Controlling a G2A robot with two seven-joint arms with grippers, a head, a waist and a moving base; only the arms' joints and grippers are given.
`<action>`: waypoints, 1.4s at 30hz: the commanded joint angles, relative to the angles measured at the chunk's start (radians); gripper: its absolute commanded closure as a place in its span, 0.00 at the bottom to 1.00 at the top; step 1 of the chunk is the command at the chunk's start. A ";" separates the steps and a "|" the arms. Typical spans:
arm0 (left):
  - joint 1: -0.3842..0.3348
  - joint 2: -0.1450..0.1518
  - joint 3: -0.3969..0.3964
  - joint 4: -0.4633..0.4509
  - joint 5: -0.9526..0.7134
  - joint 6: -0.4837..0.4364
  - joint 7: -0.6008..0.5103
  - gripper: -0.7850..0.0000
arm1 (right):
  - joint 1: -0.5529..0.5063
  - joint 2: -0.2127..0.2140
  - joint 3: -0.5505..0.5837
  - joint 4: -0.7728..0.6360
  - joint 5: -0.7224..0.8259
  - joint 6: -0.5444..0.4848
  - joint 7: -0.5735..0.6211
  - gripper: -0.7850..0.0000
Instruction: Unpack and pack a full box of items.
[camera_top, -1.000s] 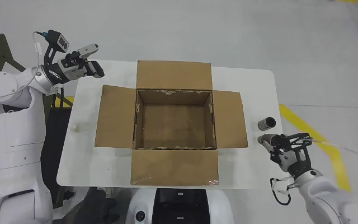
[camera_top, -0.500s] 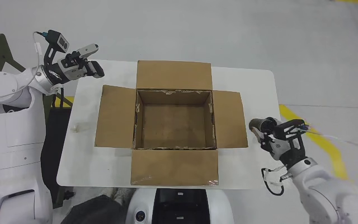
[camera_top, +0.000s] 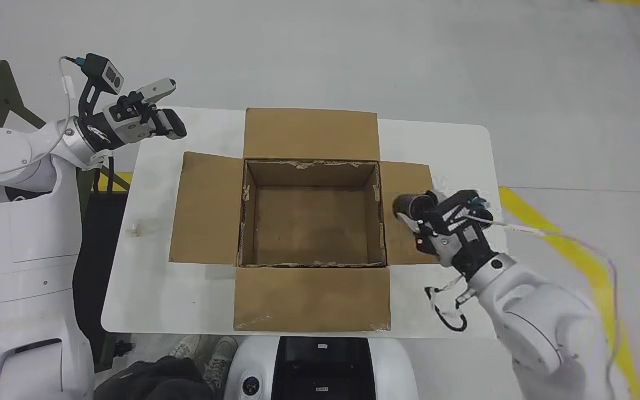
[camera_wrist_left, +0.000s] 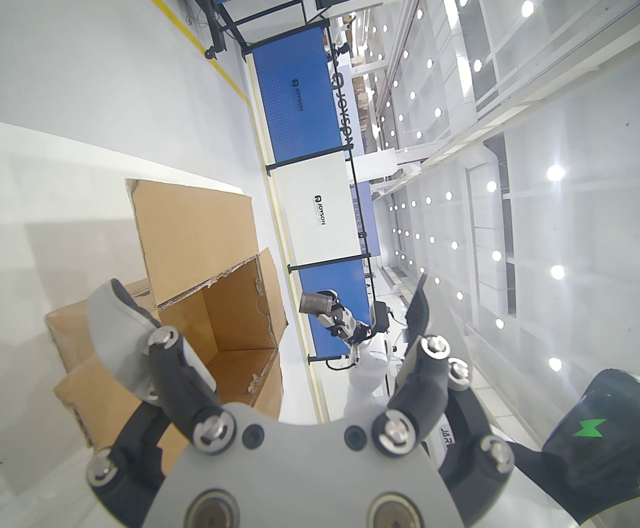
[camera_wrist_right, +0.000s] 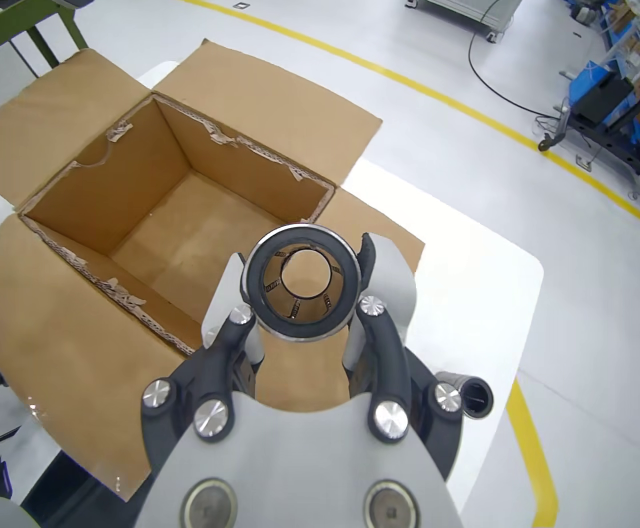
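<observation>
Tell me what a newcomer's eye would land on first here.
First, the big open cardboard box in the middle of the white table, flaps spread and nothing inside. Next, the right hand, shut on a metal cylinder held over the box's right flap beside the opening. The left hand hangs open by the table's far left corner.

Bright, even light is coming from ceiling lamps (camera_wrist_left: 555, 172) and washing the white surface (camera_top: 460, 150) around the box (camera_top: 312, 215). Soft shadow is lying inside the box; straight lines beyond the box are bowing in both wrist views.
</observation>
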 joint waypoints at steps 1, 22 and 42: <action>0.000 0.000 0.000 0.000 0.000 0.000 0.000 0.00 | 0.038 -0.003 -0.041 0.015 0.000 0.007 0.017 1.00; 0.000 0.000 0.000 0.000 0.000 0.000 0.000 0.00 | 0.547 -0.093 -0.564 0.325 -0.002 0.042 0.179 1.00; 0.000 0.000 0.000 0.000 0.000 0.000 0.000 0.00 | 0.869 -0.244 -0.840 0.769 0.175 0.059 0.187 1.00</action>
